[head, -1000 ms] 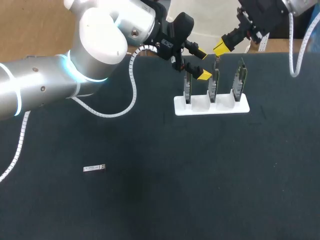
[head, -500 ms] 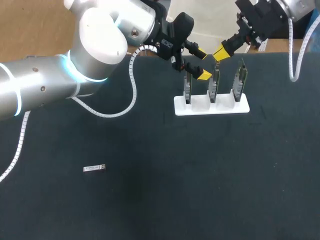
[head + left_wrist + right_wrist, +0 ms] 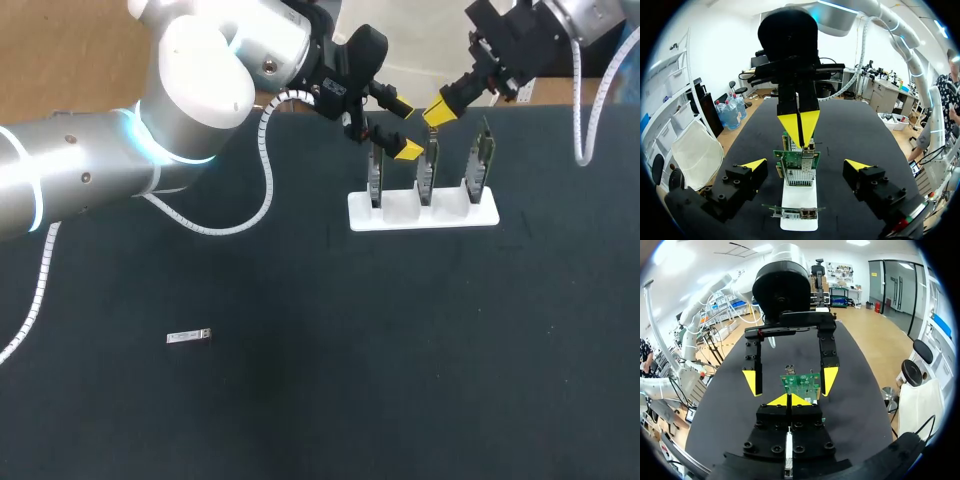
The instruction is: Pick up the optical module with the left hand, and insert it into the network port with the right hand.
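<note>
Table: arms over rack

Nothing legible shows in any view. The optical module, lower left of the head view, is too small for any print on it to be made out. Markings on the green cards standing in the white holder are blurred, with no letter or number readable.
</note>
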